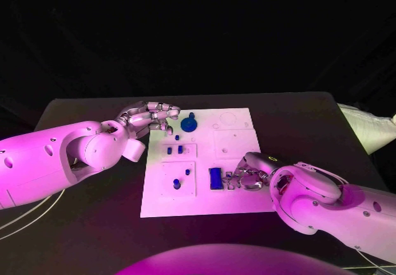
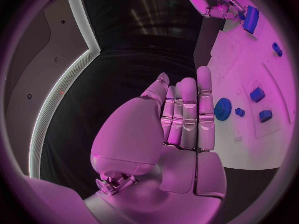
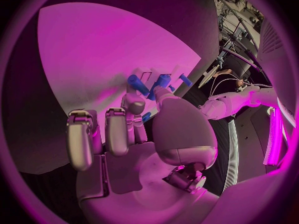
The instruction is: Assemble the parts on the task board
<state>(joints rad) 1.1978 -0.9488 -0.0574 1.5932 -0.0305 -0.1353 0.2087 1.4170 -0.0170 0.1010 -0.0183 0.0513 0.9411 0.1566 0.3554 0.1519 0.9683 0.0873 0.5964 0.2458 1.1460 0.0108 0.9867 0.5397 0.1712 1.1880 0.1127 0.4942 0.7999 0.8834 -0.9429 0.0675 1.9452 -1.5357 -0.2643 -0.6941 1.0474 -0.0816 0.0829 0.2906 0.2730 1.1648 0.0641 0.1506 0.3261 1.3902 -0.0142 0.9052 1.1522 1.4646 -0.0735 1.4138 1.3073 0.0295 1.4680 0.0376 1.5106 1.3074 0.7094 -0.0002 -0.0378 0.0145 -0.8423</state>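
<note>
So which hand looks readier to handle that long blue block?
Probably the right hand: its fingers sit right beside the long blue block on the task board. The left hand is at the board's far corner, by the blue gear.

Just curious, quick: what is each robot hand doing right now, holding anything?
Left robot hand: open, holding nothing.
Right robot hand: shut, beside the long blue block; whether it holds anything cannot be told.

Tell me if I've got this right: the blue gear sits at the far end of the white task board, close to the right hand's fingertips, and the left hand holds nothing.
One detail is off. The blue gear does sit at the far end of the task board, but it is next to the left hand, not the right; the head view shows this. The right hand is at the board's near right side. The left hand holds nothing.
</note>
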